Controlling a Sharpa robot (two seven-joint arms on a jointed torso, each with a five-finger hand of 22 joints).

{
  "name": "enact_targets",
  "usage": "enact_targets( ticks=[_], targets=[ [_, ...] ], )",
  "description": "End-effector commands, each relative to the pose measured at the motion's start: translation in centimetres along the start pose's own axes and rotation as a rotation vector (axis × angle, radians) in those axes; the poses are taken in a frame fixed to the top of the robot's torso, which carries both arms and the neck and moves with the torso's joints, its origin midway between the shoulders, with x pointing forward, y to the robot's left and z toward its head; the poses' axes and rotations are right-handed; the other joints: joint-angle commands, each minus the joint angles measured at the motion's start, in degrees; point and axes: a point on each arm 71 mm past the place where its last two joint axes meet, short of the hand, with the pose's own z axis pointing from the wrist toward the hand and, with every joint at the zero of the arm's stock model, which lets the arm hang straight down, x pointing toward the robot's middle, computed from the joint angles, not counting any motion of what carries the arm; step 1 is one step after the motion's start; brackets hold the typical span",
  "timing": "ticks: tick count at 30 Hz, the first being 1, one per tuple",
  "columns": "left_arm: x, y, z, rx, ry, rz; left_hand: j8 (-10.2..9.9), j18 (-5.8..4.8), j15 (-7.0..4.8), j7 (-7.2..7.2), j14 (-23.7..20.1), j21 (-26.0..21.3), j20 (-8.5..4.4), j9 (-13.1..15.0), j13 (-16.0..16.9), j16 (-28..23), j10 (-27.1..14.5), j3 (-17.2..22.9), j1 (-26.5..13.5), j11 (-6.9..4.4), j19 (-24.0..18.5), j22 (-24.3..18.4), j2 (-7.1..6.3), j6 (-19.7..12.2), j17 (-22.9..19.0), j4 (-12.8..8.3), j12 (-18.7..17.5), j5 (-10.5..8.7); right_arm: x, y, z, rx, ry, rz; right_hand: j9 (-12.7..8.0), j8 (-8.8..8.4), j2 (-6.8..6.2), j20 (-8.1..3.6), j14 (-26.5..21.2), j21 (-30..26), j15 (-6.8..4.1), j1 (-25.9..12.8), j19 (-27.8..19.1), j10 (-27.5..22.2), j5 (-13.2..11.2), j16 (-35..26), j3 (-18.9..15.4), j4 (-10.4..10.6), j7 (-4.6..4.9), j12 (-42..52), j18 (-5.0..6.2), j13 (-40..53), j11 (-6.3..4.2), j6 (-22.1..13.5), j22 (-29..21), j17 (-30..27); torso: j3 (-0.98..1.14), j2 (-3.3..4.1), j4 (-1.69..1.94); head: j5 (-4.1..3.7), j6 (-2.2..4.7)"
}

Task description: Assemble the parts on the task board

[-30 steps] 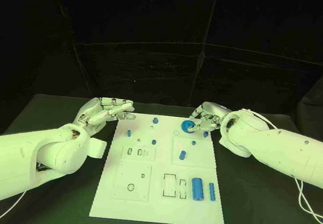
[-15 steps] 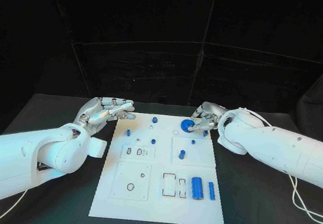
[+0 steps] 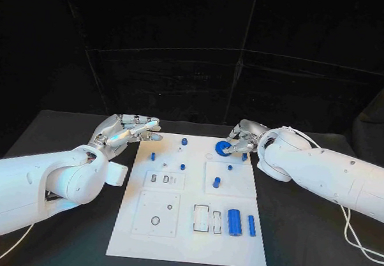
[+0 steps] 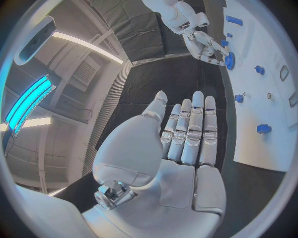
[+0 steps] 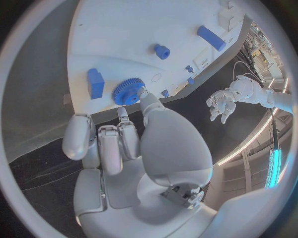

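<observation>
**Board in the middle, a hand at each far corner**

The white rectangular task board (image 3: 191,235) lies lengthwise in the middle of the black table (image 3: 309,248). At its far left corner hovers the silver left hand (image 3: 125,131), fingers apart, just beside the edge. At the far right corner the silver right hand (image 3: 243,138) touches the blue toothed gear wheel (image 3: 221,147) on the board. Small blue pegs (image 3: 184,142) stand between the two hands. Nearer the robot, on the board's right side, a thick blue cylinder (image 3: 234,223) lies left of a thin blue rod (image 3: 251,226), just beside it.
</observation>
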Motion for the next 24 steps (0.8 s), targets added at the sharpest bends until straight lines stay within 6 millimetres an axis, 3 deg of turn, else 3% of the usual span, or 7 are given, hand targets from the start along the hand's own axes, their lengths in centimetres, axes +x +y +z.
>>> enact_targets(
  ticks=[1,12,16,24],
  targets=[
    [0.14,-0.08,0.07,0.002,0.012,-0.01,-0.04,0.45,0.11,-0.01,0.37,-0.39,-0.01,-0.03,-0.07,-0.38,0.26,-0.11,-0.31,0.18,0.49,-0.09,0.38,0.24,0.09,-0.31,-0.2,-0.15,0.03,0.24,0.08,0.002,0.009,-0.012,0.09,0.31,0.72,0.28,4.69,0.36,0.38,0.36,0.5,0.56,0.26,0.3,-0.11,0.08,-0.11,0.55,-0.65,3.46,-0.04,0.35,0.4,6.88,0.0,0.01,-0.02,0.02,-0.09],
    [0.08,-0.03,0.09,-0.002,0.011,-0.008,-0.1,0.44,0.13,0.02,0.38,-0.41,-0.01,-0.05,-0.09,-0.44,0.22,-0.11,-0.35,0.22,0.53,-0.11,0.37,0.19,0.11,-0.35,-0.29,-0.15,0.25,0.66,0.33,-0.005,0.016,-0.06,0.07,0.72,1.32,0.25,4.74,0.67,0.35,1.57,0.86,0.85,0.13,0.51,0.2,-0.51,-0.17,0.99,-0.76,4.11,-0.1,0.58,1.03,7.3,0.03,0.02,0.05,-0.01,-0.32],
    [0.1,-0.02,0.11,-0.004,0.012,-0.009,-0.1,0.44,0.13,0.02,0.38,-0.41,-0.01,-0.05,-0.09,-0.44,0.22,-0.11,-0.35,0.22,0.53,-0.11,0.37,0.19,0.11,-0.35,-0.29,-0.15,0.28,0.78,0.42,-0.009,0.011,-0.084,0.1,1.24,2.7,0.19,4.82,1.05,0.28,3.4,1.3,1.42,-1.62,0.73,1.61,-1.51,-0.22,1.77,-0.92,5.19,-0.18,1.22,1.84,7.84,0.03,0.02,0.06,-0.01,-0.36],
    [0.11,0.01,0.13,-0.007,0.014,-0.01,-0.25,0.43,0.14,0.06,0.43,-0.47,-0.02,-0.08,-0.12,-0.58,0.14,-0.02,-0.24,0.25,0.61,-0.17,0.43,0.09,0.15,-0.58,-0.5,-0.15,0.26,1.11,0.47,-0.019,-0.011,-0.135,0.04,1.99,4.38,0.11,4.93,1.72,0.2,5.41,2.02,2.75,-2.82,1.05,4.88,-3.48,-0.31,3.57,-1.16,7.61,-0.29,2.93,3.17,8.61,0.05,0.0,-0.06,0.07,-0.48]
  ],
)
